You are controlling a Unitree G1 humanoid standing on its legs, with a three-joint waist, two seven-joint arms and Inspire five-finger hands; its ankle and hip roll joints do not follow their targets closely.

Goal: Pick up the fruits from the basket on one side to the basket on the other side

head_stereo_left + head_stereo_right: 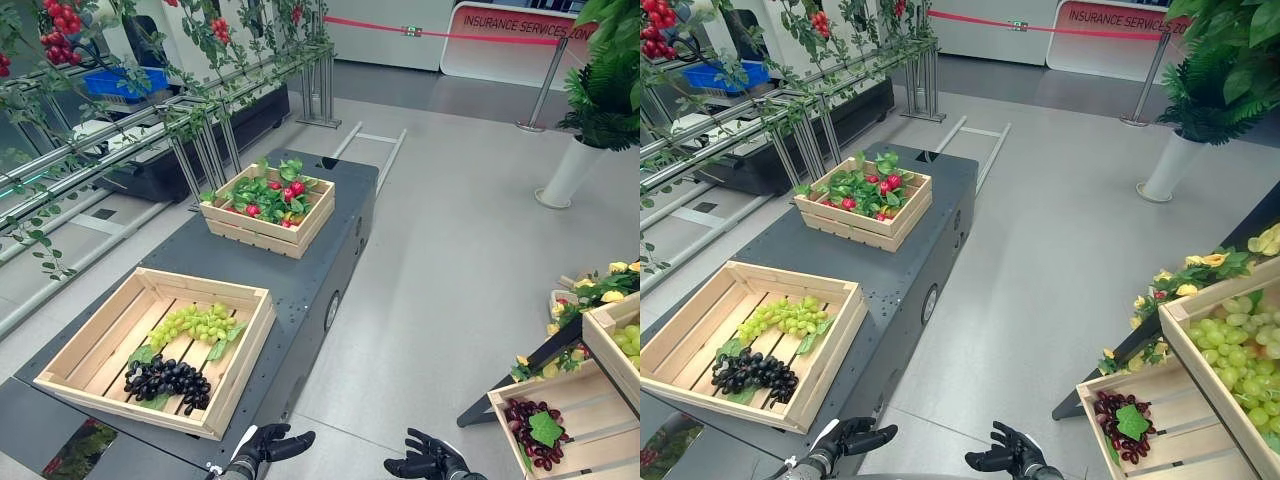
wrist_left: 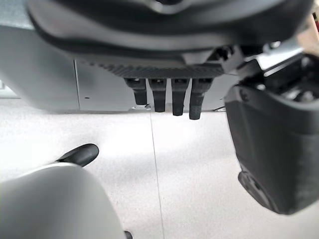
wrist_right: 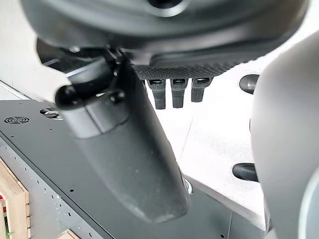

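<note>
Grey floor spreads around a dark metal table (image 1: 300,270) bearing a shallow pale wooden crate (image 1: 110,345) of green grapes (image 1: 195,323) and black grapes (image 1: 165,379) — both dark hands, left (image 1: 268,443) and right (image 1: 428,460), hang relaxed, holding nothing; wrist views confirm straight fingers.

The left hand (image 2: 169,59) hangs over a pale speckled floor (image 2: 189,169), its dark bulk along the upper edge. A row of black fingers (image 2: 159,97) points straight down, apart from one another and holding nothing. The thumb (image 2: 271,144), broad and dark, stands out beside them. Behind the fingertips runs a grey panel (image 2: 50,74), its lower edge meeting the floor. A thin seam crosses the floor below the fingers.
</note>
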